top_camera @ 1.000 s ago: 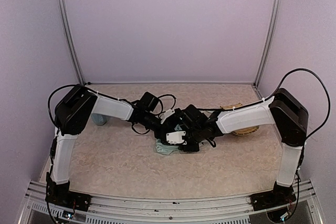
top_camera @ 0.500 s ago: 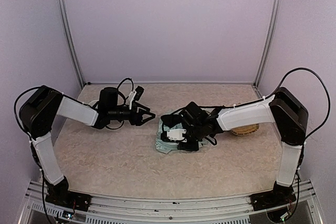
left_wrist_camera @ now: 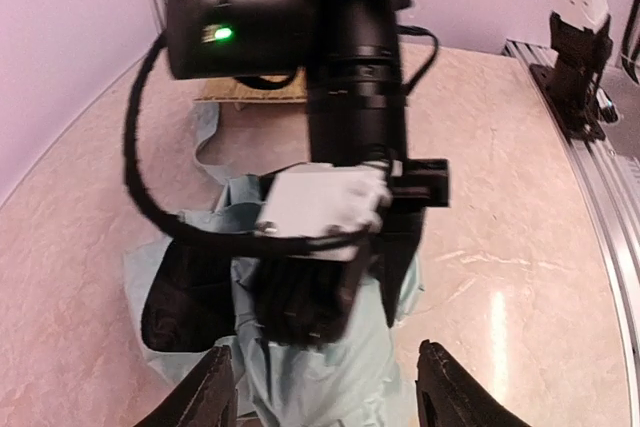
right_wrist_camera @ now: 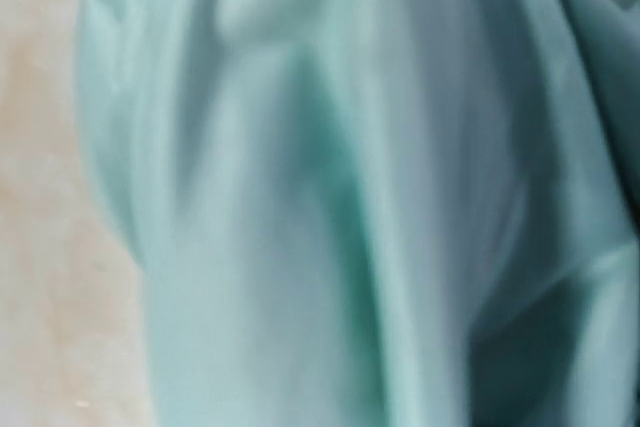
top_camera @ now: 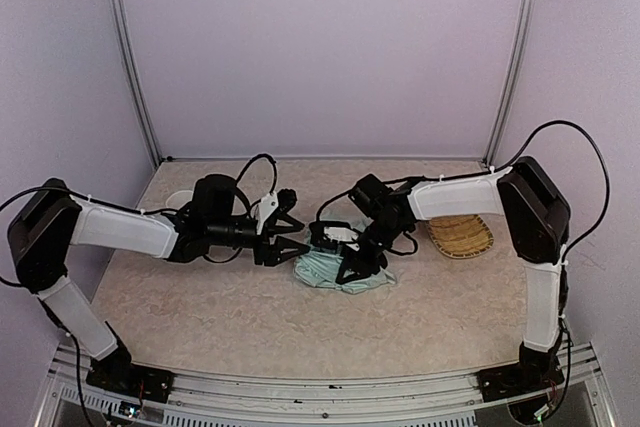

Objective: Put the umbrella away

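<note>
Mint-green fabric with a black underside lies bunched in a slack heap near the middle of the beige speckled table [top_camera: 220, 317]. This is the folding umbrella [top_camera: 335, 275], collapsed but neither rolled nor strapped, and its shaft and handle cannot be made out. The step in hand looks like gathering the loose canopy into a tight bundle. The right gripper [top_camera: 358, 265] is pressed down into the heap from its 1 o'clock side. Its wrist view shows only blurred mint cloth [right_wrist_camera: 300, 197], so whether its jaws have pinched any fabric cannot be told. The left gripper [top_camera: 300, 236] hovers at the umbrella's 9 o'clock, jaws spread wide and holding nothing, aimed at the folds. Next, it probably needs to advance low toward 3 o'clock and close on the near edge of cloth [left_wrist_camera: 330, 377], keeping clear of the right gripper [left_wrist_camera: 300, 297] directly ahead. A woven straw oval tray [top_camera: 462, 237] sits at the umbrella's 3 o'clock, apart from it.
</note>
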Tool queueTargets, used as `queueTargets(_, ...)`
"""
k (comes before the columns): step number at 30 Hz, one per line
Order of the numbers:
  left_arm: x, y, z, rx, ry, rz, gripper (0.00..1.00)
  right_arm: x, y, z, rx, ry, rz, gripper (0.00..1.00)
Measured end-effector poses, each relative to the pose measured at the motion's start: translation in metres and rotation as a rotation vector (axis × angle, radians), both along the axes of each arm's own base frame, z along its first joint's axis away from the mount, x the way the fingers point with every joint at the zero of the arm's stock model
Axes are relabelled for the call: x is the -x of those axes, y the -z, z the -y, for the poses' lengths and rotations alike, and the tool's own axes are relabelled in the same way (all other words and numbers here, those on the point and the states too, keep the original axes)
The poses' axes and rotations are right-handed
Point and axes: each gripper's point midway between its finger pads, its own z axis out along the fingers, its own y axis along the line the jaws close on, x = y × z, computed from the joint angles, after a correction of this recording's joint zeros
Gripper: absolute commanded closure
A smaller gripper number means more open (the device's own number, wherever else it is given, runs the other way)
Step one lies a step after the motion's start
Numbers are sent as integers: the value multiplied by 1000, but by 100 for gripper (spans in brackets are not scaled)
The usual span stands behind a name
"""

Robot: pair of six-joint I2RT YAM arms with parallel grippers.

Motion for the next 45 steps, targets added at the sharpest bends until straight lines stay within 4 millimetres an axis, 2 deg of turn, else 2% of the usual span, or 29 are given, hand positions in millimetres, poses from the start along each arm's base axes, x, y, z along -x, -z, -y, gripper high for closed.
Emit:
queueTargets(7,49,-3,15,-152,141,227,32,9,-7,-5,-87,-15,-213,78)
queueTargets(11,71,22,30,-257,214,317,31,20,-9,-9,-109,-40,-307,77)
queueTargets(16,48,73,30,-443,186,362,30,30,-8,-9,-116,-55,-373,76)
queueTargets(18,44,82,31,-481,182,390,30,32,-4,-8,-109,-53,-392,76)
queueTargets(23,39,91,35,-536,178,442,30,34,-4,-6,-102,-55,-402,76)
queueTargets(28,35,95,41,-558,193,412,30,31,-3,-5,-84,-46,-408,77)
queueTargets(35,43,97,38,-536,227,355,27,26,-3,-3,-71,-22,-424,74)
queueTargets(37,43,99,38,-539,227,349,20,26,-3,-2,-66,-13,-430,72)
queueTargets(38,43,100,38,-543,227,344,20,26,-3,-3,-64,-7,-432,72)
queueTargets(39,42,103,38,-552,226,335,20,25,-2,-2,-60,0,-435,70)
queueTargets(41,40,110,38,-574,226,322,23,23,-2,-3,-51,23,-439,59)
queueTargets(42,39,115,39,-590,223,316,25,22,-2,-3,-47,37,-444,57)
queueTargets(45,38,127,38,-627,216,289,37,16,-4,-1,-34,93,-457,47)
